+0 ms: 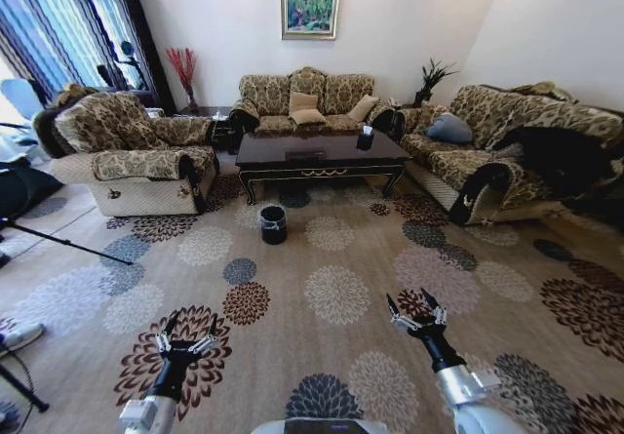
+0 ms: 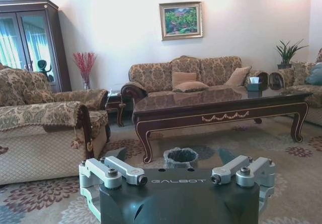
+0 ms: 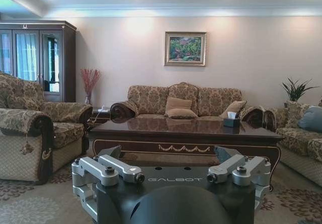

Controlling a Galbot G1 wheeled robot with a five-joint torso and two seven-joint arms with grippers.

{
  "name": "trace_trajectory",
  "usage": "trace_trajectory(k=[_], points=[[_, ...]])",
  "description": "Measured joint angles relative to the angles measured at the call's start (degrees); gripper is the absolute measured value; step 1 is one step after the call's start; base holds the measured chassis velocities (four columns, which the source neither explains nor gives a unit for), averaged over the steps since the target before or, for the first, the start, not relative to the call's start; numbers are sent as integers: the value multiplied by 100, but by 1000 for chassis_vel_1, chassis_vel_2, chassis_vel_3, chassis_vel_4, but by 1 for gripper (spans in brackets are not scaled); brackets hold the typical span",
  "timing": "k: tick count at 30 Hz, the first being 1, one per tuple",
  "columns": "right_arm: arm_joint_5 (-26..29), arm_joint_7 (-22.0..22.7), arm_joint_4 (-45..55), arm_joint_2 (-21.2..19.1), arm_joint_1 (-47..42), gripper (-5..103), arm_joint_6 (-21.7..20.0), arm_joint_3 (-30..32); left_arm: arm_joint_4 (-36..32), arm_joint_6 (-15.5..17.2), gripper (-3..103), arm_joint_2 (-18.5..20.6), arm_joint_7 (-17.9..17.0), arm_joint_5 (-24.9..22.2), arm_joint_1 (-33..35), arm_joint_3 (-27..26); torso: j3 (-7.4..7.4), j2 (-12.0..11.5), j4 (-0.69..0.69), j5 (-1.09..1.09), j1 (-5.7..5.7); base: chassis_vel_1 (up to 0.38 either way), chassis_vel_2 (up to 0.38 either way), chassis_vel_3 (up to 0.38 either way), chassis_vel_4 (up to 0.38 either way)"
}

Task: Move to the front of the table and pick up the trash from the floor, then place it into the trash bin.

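The trash bin (image 1: 273,224) is standing on the floral carpet (image 1: 331,297) just in front of the table (image 1: 322,153), toward its left end; its inside is showing nothing I can make out. A tissue box (image 1: 365,139) is sitting on the table's right part. Nearer, the left gripper (image 1: 187,340) and right gripper (image 1: 417,312) are hovering wide-spread above the carpet, holding nothing.

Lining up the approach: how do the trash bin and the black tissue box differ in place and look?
The trash bin stands on the carpet in front of the table; the tissue box sits on the tabletop toward its right end. The bin is round with a clear liner over its rim; the box is squarish with white tissue showing. Both are small and black.
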Motion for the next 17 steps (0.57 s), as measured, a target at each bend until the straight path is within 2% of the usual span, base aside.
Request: trace_trajectory(k=[17], points=[[0,0,0,0,0,100,0,0,0,0,100,0,0,0,0,0,-21,-36,0,0,-16,0,0,0,0]])
